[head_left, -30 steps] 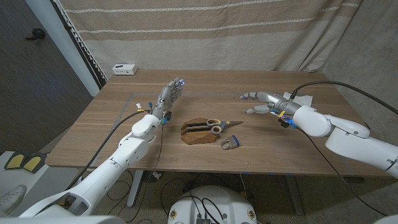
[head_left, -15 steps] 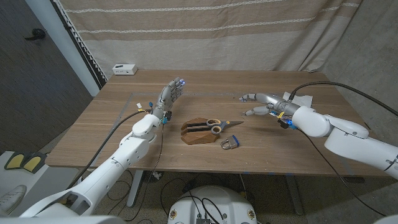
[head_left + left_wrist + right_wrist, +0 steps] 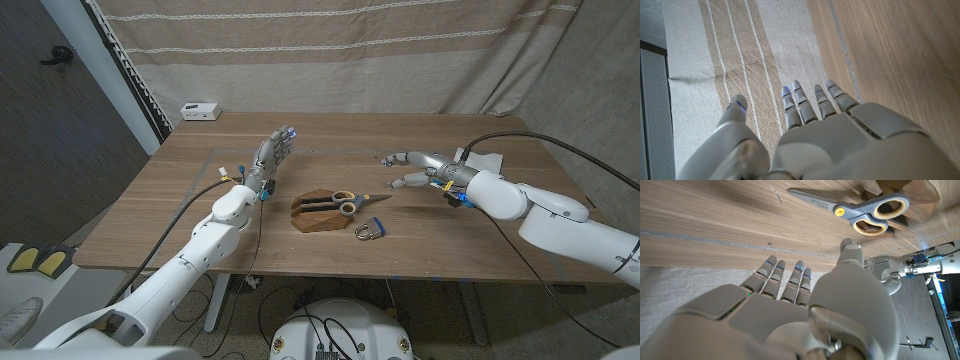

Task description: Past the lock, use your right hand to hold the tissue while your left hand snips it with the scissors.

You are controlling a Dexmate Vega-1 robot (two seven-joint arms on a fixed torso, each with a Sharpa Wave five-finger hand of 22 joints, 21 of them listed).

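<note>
The scissors [image 3: 348, 203] lie closed across a wooden block [image 3: 318, 212] at the table's [image 3: 180, 210] middle, with the padlock [image 3: 368, 231] just beside the block on its near right. The right wrist view shows what the head view cannot: small print on one blade, too fine to read, and grey handles with yellow-lined loops. The right hand [image 3: 415, 166] hovers right of the scissors, fingers apart, holding nothing. The left hand [image 3: 272, 153], left of the block, is likewise spread and empty.
</note>
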